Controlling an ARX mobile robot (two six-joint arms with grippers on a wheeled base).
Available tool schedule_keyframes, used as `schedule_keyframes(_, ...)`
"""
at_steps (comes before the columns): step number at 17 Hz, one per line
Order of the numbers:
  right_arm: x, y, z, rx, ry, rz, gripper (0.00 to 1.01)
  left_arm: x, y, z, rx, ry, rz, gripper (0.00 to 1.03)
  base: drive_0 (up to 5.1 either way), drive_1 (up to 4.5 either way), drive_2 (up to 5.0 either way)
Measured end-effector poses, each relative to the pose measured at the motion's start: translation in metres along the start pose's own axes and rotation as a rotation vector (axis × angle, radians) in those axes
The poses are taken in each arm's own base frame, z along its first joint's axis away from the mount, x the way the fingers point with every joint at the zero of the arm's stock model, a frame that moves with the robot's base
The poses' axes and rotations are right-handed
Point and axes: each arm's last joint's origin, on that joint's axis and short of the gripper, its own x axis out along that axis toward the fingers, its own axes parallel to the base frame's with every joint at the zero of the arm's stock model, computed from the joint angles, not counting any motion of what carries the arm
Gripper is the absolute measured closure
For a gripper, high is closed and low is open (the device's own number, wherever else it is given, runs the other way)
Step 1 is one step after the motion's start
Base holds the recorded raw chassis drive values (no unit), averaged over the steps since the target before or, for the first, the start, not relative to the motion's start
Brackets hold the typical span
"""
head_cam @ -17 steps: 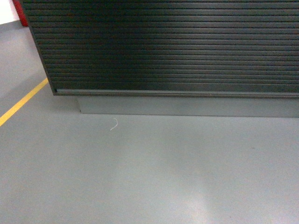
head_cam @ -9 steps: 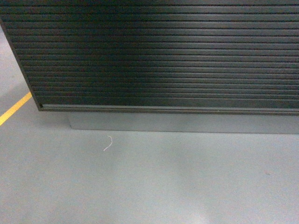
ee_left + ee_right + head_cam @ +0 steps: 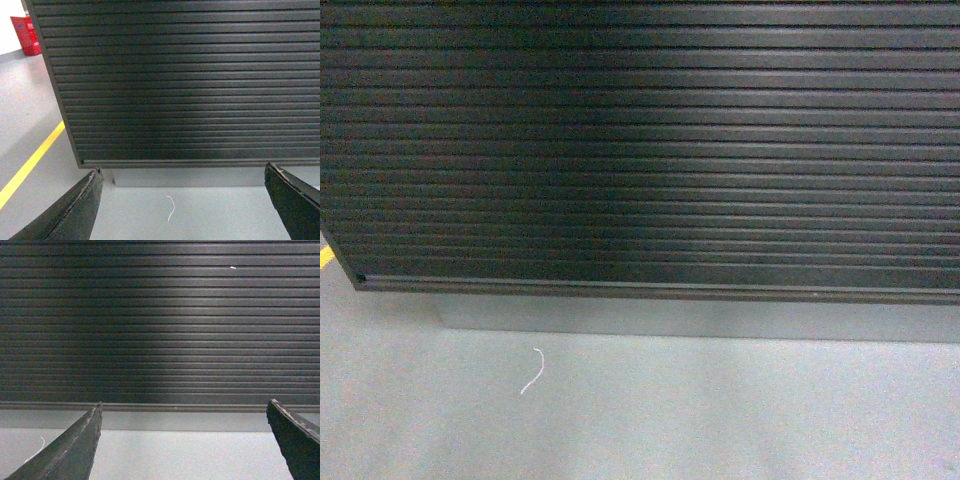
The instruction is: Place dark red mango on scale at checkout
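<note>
The checkout (image 3: 640, 150) fills my head view: a black front of many thin horizontal ribs, matte with a pale sheen down the middle, ending in a flat lower strip with one small dark screw at its left corner. Under it sits a smooth grey plinth (image 3: 670, 318), set back from the front. The floor (image 3: 740, 420) is plain grey, faintly glossy. One thin white thread (image 3: 532, 371), curled like a hook, lies on it just before the plinth.

My left gripper (image 3: 182, 200) is spread wide with nothing between its two dark, tapered, scuffed fingers (image 3: 75, 210). My right gripper (image 3: 185, 440) is the same, both fingers (image 3: 70, 450) apart and bare.

One yellow line (image 3: 30, 165) runs across the floor left of the counter, and one red box (image 3: 27, 35) stands beyond it; its markings are too blurred to read.

The mango and scale appear in none of my views.
</note>
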Motion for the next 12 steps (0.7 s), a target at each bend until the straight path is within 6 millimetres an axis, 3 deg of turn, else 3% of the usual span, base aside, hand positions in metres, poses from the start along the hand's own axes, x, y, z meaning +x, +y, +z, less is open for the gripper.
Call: schedule_keyframes(12,0.0000,0.0000,0.0003,0.000,-0.003,0.000,0.03,0.0000,0.0000,0.0001,0.000,-0.002,0.000,0.05,-0.1,4.25,-4.4)
